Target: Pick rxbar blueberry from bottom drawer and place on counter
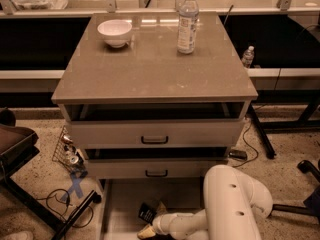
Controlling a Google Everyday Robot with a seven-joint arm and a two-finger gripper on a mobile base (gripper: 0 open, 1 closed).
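Glossy counter (150, 79) over speckled floor (30, 184) holds a bowl (115, 32) and water bottle (187, 21). Inside the bottom drawer (120, 204), the gripper (146, 230) lies beside the rxbar blueberry (146, 213), grip unclear
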